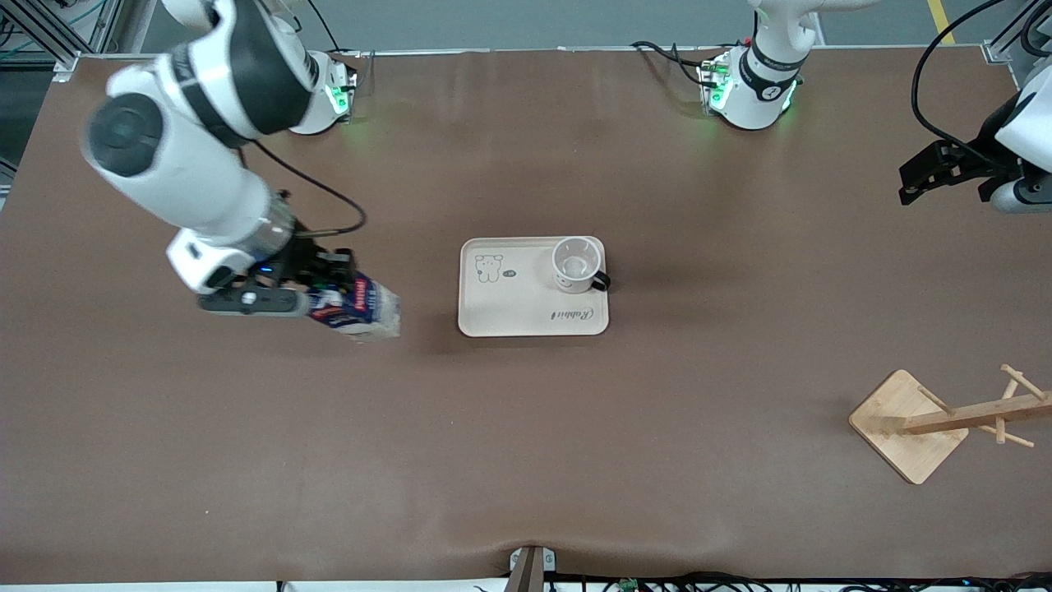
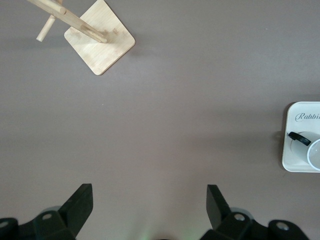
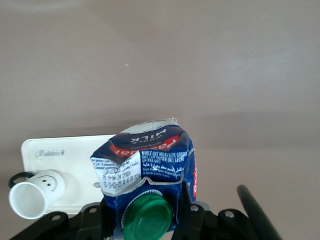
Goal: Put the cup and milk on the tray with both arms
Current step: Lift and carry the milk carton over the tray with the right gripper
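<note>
small dark blue milk carton (image 1: pixel 355 307), crumpled thin card, likely light and easily crushed: right gripper (image 1: pixel 316 284) pinches its top near the green cap, over bench beside the flat cream tray (image 1: pixel 509 308). white smiley mug (image 1: pixel 574 265) on tray. left gripper (image 1: pixel 933 174) spread, waiting.

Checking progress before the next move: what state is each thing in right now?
cup: upright, empty, on the tray.
milk: gripped, off the tray, over the table toward the right arm's end.
tray: flat, holds only the cup.
right gripper: shut on the milk.
left gripper: open, empty, waiting over bare table.
wooden rack: empty.
</note>
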Available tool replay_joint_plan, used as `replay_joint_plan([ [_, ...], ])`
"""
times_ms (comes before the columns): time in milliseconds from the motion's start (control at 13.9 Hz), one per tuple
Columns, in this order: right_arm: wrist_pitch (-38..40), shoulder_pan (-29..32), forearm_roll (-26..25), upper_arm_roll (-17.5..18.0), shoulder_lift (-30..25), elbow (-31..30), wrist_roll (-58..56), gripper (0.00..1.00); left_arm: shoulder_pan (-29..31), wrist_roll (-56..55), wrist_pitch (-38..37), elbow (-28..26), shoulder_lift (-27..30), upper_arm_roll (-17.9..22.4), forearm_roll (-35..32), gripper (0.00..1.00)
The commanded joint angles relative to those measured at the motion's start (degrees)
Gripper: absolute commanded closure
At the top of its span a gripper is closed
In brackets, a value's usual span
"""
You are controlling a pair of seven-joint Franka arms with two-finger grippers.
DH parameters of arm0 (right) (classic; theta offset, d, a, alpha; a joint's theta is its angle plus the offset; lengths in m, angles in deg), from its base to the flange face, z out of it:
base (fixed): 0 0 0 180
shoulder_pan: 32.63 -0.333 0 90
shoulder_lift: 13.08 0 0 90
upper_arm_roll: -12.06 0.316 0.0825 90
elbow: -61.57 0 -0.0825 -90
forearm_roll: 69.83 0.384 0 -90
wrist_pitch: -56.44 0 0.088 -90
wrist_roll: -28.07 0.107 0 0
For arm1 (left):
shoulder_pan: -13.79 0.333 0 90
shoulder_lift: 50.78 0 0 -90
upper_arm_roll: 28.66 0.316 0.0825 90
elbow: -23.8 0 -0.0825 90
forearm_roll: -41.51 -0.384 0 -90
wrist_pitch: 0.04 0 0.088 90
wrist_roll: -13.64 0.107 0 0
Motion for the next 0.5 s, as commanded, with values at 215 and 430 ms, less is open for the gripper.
replay_joint_plan([
  [215, 1.0, -10.7, 0.1, -0.8, 9.5, 7.1, 9.5, 1.00, 0.9, 1.1, -0.4, -1.2, 1.4, 0.3, 1.0, 0.00],
  [430, 1.0, -12.6, 0.7, -0.7, 11.9, 7.0, 9.7, 1.00, 0.9, 1.1, -0.3, -1.2, 1.2, 0.2, 1.0, 0.00],
])
